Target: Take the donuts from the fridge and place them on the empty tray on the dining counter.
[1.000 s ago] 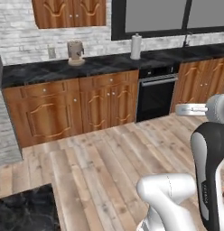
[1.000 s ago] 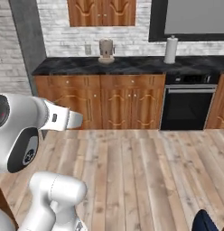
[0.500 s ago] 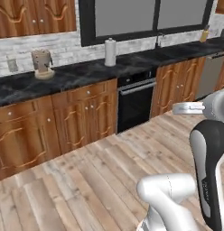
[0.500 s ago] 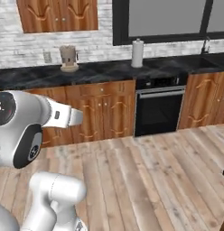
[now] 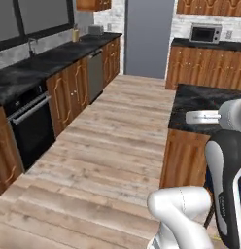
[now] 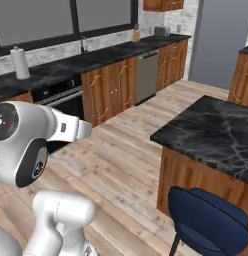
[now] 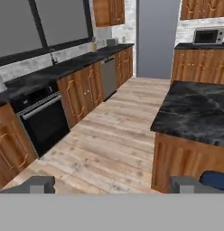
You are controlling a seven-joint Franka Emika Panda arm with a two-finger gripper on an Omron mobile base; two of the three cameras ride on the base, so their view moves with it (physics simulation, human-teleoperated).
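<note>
Aisle view, counter as your landmark.
Left of the counter [image 7: 195,113] you have the oven [image 7: 41,119]; behind it, the microwave [image 7: 207,36]; before it, a chair [image 6: 208,222].

The dining counter [image 7: 195,113] ran off the right edge of the hand view, its far end unseen. In the right base view a blue chair [image 6: 208,225] hid the cabinet front below it and was itself cut by the bottom edge. On the far wall counter, small items [image 5: 75,34] by the corner were too tiny to name.
</note>
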